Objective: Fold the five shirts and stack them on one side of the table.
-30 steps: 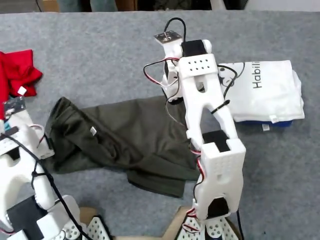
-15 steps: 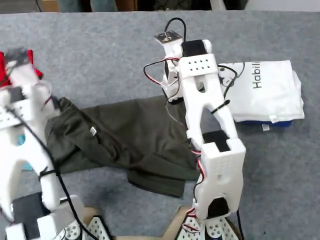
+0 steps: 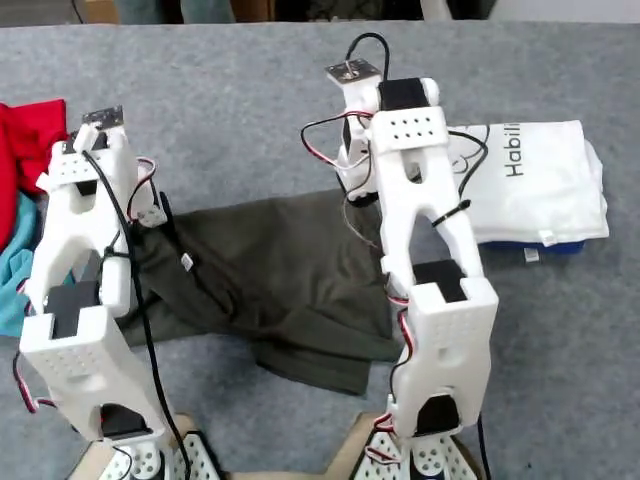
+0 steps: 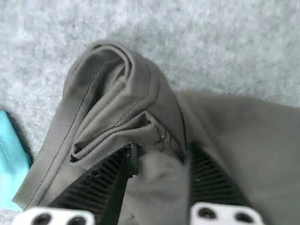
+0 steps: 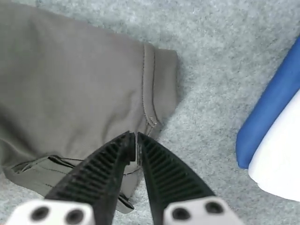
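A dark olive shirt (image 3: pixel 270 285) lies crumpled across the middle of the grey table. My left gripper (image 3: pixel 152 215) is down at its bunched left edge. In the left wrist view it (image 4: pixel 159 152) is open, its fingers straddling a thick fold of the olive shirt (image 4: pixel 117 93). My right gripper (image 3: pixel 358 195) is at the shirt's far right corner. In the right wrist view it (image 5: pixel 136 138) is shut above the hem of the olive shirt (image 5: pixel 70 84). A folded white shirt (image 3: pixel 540 185) lies on a folded blue shirt (image 3: pixel 555 247) at the right.
A red shirt (image 3: pixel 30 140) and a teal shirt (image 3: pixel 15 270) lie heaped at the table's left edge; the teal shirt (image 4: pixel 9 164) is close beside my left gripper. The blue shirt (image 5: pixel 267 117) lies near my right gripper. Bare grey table (image 3: pixel 220 90) stretches along the far side.
My left arm has swung from the near left corner out to the olive shirt's left edge. My right arm has shifted slightly to the right.
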